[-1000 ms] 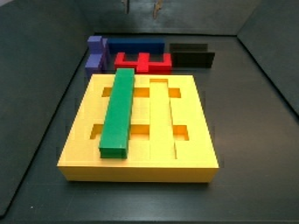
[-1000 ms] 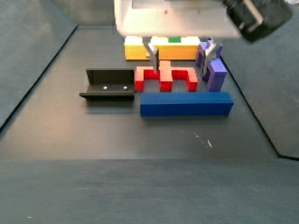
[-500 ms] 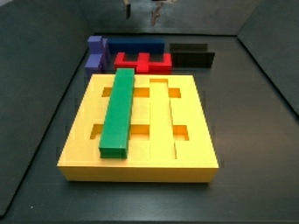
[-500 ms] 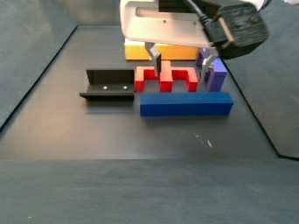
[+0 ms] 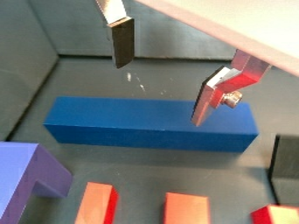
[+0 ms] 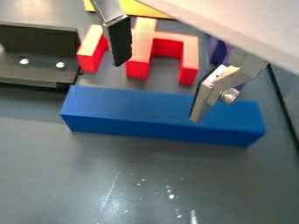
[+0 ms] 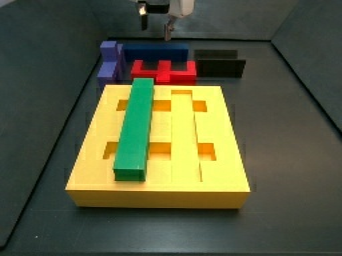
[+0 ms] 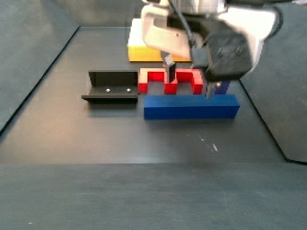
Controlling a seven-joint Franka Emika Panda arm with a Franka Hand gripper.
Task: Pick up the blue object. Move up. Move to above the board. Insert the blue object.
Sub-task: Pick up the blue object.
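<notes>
The blue object is a long dark-blue bar lying on the floor, seen in both wrist views (image 5: 140, 124) (image 6: 152, 122) and in both side views (image 7: 158, 52) (image 8: 192, 108). The gripper (image 5: 162, 94) (image 6: 160, 92) is open and empty and hangs just above the bar. The fingers are spread along its length, and neither touches it. In a side view the gripper (image 8: 195, 76) is low over the bar; in a side view it (image 7: 158, 18) shows at the far end. The board (image 7: 221, 130) is a big yellow slab that holds a green bar (image 7: 135, 125) in one groove.
A red notched piece (image 6: 146, 52) (image 8: 174, 83) lies right beside the blue bar. A purple block (image 5: 30, 179) (image 7: 111, 58) stands at one end of the bar. The fixture (image 8: 110, 87) (image 6: 41, 57) stands near its other end. Dark walls close in the floor.
The gripper has come down from high over the pieces to just above the blue bar, with its jaws still open. The pieces have not moved.
</notes>
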